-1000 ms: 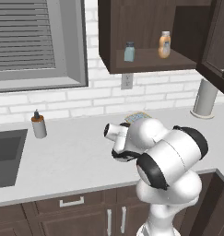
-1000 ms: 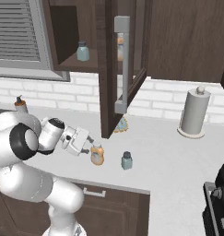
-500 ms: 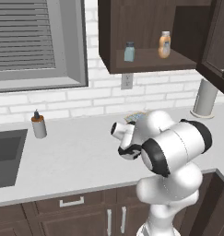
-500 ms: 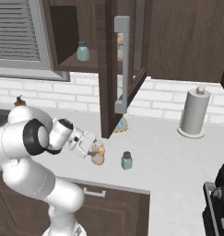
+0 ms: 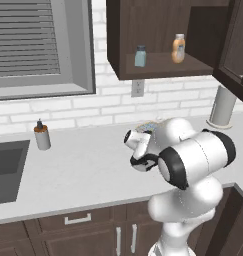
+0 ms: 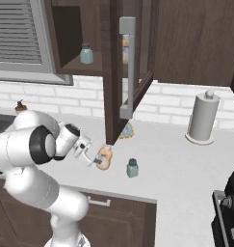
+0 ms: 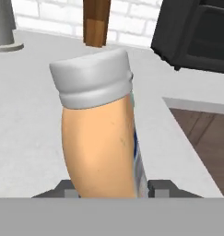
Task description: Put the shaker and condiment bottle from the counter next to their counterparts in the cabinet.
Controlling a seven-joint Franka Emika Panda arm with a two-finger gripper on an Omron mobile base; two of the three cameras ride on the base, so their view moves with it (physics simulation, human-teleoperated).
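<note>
Gripping the bottle (image 6: 105, 157) w/ my pincer (image 6: 101, 159), I had it upright on the counter (image 6: 171, 164); shaker (image 6: 132, 168) stood just beside, to its right.

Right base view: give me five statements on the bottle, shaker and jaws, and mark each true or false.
1. The gripper has its jaws closed on the condiment bottle. True.
2. The shaker on the counter lies on its side. False: it stands upright.
3. A matching shaker stands on the cabinet shelf. True.
4. The paper towel roll stands between the bottle and the shaker. False: it stands far off, by the wall.
5. The cabinet door is shut. False: it stands open.
</note>
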